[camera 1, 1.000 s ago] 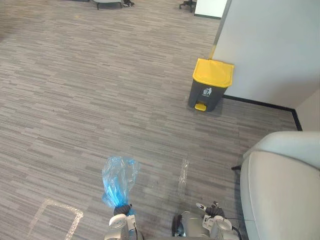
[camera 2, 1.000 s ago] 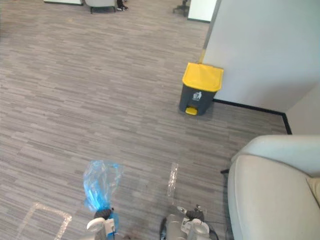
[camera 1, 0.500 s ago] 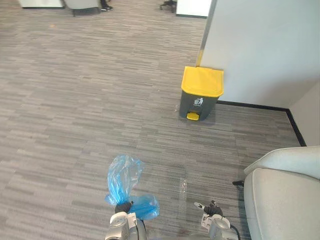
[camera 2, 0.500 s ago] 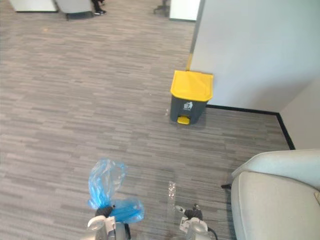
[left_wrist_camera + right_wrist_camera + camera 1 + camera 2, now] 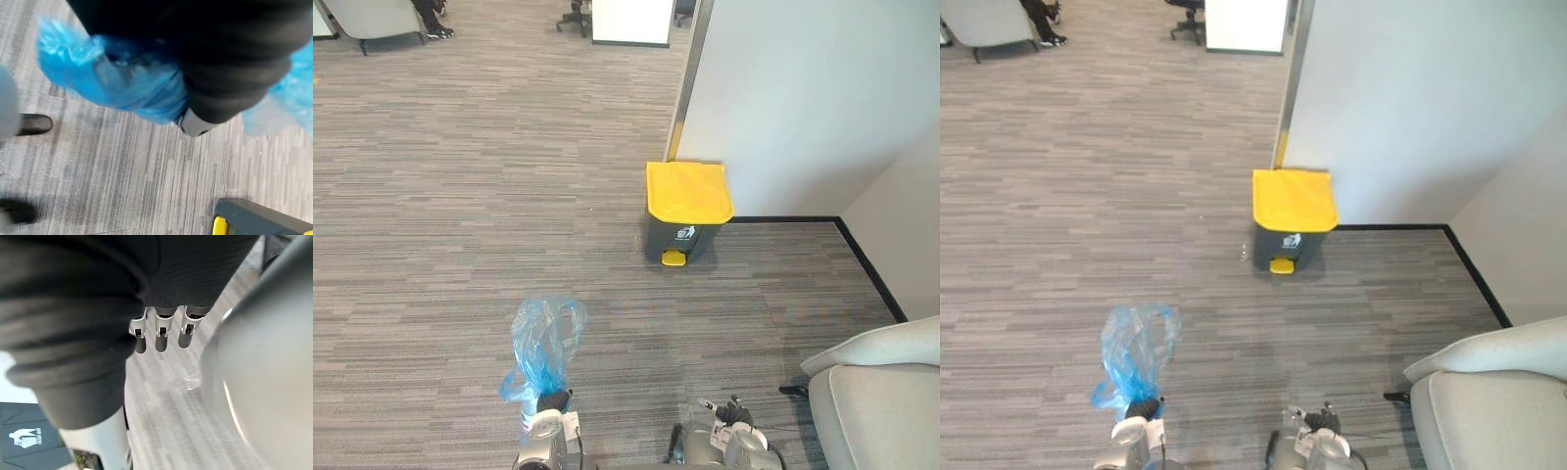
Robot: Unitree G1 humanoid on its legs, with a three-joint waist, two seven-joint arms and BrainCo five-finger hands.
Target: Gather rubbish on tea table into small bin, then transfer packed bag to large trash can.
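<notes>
Since a second ago the head camera has swung, bringing the yellow-lidded grey pedal trash can [image 5: 688, 223] toward twelve o'clock; transfer seems under way, the blue plastic bag [image 5: 544, 341] clenched in the left hand [image 5: 546, 423] needing carrying onward, while the right wrist view clarifies the right hand [image 5: 157, 335] as slack-fingered, empty.

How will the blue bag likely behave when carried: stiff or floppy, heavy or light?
Probably floppy: the blue bag is thin, crinkled film bunched at the left hand. Likely light, at least on top: its loose top stands up. It may sway.
</notes>
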